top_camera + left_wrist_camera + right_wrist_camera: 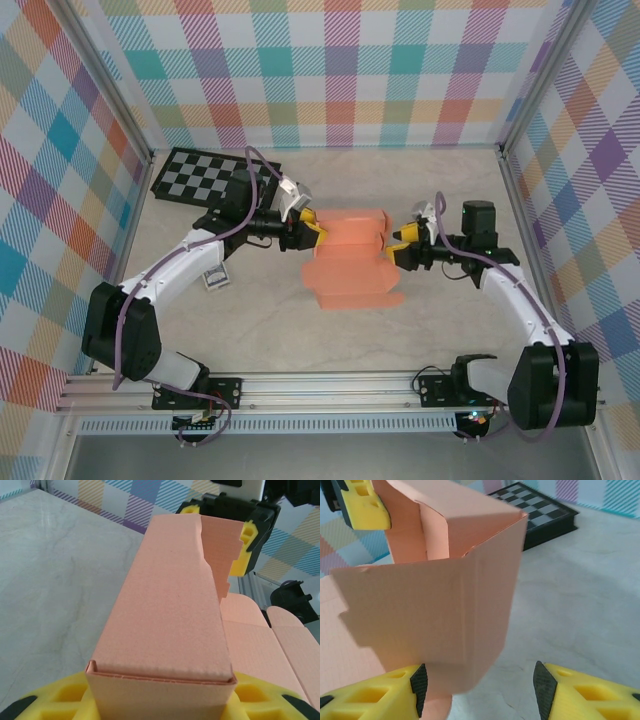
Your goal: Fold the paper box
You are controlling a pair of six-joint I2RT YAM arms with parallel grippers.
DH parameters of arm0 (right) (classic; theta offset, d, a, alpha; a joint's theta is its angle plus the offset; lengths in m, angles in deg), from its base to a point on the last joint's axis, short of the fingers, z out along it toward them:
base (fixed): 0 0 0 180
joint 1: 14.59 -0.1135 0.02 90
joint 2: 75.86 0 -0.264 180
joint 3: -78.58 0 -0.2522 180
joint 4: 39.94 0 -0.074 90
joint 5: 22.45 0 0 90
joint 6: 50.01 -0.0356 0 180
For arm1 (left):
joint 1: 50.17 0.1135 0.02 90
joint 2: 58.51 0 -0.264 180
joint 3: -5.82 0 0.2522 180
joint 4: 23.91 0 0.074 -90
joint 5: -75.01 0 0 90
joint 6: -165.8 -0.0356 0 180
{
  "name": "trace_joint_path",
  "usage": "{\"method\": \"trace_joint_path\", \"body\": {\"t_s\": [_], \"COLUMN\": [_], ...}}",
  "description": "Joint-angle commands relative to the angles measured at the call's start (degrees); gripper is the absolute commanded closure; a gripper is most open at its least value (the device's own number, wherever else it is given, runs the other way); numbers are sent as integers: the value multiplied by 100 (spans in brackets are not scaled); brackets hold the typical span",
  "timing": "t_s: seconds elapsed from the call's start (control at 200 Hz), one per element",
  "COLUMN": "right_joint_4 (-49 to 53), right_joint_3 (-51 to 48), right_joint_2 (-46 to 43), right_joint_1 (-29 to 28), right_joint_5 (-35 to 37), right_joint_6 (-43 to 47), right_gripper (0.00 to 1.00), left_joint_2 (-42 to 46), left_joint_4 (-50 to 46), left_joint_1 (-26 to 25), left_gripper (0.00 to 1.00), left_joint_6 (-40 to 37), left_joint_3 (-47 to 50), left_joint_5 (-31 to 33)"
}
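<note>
Midway through a fold, the paper box point(350, 255) was a single piece of salmon-orange card, matte and faintly ribbed, partly raised into shape. Its far portion stood up as a long hollow block with creased edges and a notched flap at one end, while the rest hung in the air above the pale marbled table point(260, 310) with its flaps spread out. The box sat directly between the two grippers. The left gripper point(312, 232) was closed on the near end of the raised block, which was seated between its yellow fingers and ran straight out ahead of it toward the other arm. The right gripper point(400, 250) faced it from the opposite end with its jaws standing apart: an upright panel of the card hung just ahead of one of its fingers point(375, 695), and bare table showed through the gap. Beyond the left gripper, at the far corner of the table, lay a black-and-grey checkerboard point(205, 178). In all there were one box, two grippers and one checkerboard.
</note>
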Motion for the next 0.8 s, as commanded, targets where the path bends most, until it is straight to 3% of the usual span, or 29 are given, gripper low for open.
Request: {"method": "trace_joint_path", "body": {"t_s": [0.0, 0.175, 0.42, 0.51, 0.605, 0.675, 0.795], "right_joint_4": [-401, -44, -348, -573, -1178, -1540, -2019], "right_joint_3": [333, 786, 942, 890, 675, 537, 424], "right_joint_2": [142, 586, 809, 823, 824, 839, 1028], "right_joint_1": [-196, -555, -801, -1005, -1279, -1529, -1827], "right_joint_5": [-273, -300, 279, 797, 1613, 2599, 3488], "right_joint_6": [-124, 178, -12, -234, -753, -1134, -1591], "right_gripper": [40, 43, 47, 46, 47, 47, 48], "left_joint_2": [120, 92, 93, 70, 47, 16, -12], "left_joint_4": [136, 154, 165, 188, 332, 437, 643], "left_joint_1": [38, 30, 31, 34, 30, 34, 13], "left_gripper": [80, 80, 80, 80, 80, 80, 80], "left_joint_6": [79, 98, 108, 198, 348, 437, 586], "left_joint_3": [49, 42, 62, 77, 144, 206, 326], "left_joint_5": [-251, -276, -154, -20, 116, 163, 181]}}
